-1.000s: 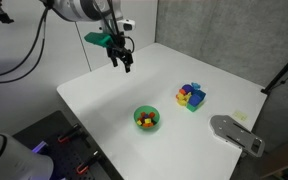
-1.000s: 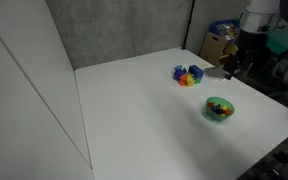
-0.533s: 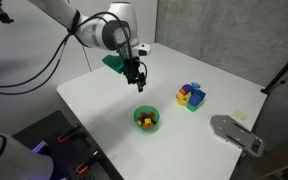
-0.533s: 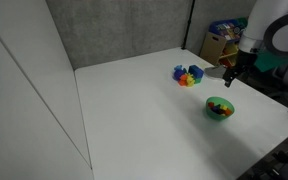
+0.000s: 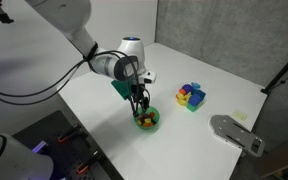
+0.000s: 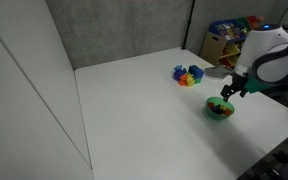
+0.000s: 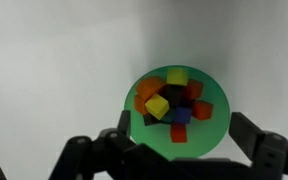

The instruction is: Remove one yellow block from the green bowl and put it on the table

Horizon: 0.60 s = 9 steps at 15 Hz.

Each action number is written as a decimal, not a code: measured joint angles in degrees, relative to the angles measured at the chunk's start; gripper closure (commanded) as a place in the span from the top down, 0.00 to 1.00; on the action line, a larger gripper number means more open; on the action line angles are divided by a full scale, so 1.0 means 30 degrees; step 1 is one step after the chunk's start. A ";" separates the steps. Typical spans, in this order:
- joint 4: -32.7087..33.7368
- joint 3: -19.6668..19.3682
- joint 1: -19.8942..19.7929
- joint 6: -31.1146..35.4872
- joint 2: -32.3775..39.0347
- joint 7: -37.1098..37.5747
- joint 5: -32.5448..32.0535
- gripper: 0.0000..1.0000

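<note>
Above the green bowl (image 5: 152,126) hangs the gripper (image 5: 140,108), jaws wide; a colourful block pile (image 5: 191,96) sits well apart.

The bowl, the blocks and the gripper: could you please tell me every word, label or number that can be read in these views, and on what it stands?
No text can be read in any view.
Bowl, blocks, gripper: no markings show.
Block pile on the table: plain colours, no print.
Clutter behind the table: too blurred to read.
</note>
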 measured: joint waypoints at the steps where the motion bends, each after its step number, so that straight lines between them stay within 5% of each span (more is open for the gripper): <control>1: 0.0021 -0.0264 0.0007 0.0532 0.0540 -0.0030 0.0000 1.00; 9: 0.1204 -0.1035 0.0154 0.3088 0.4266 -0.1601 0.0271 1.00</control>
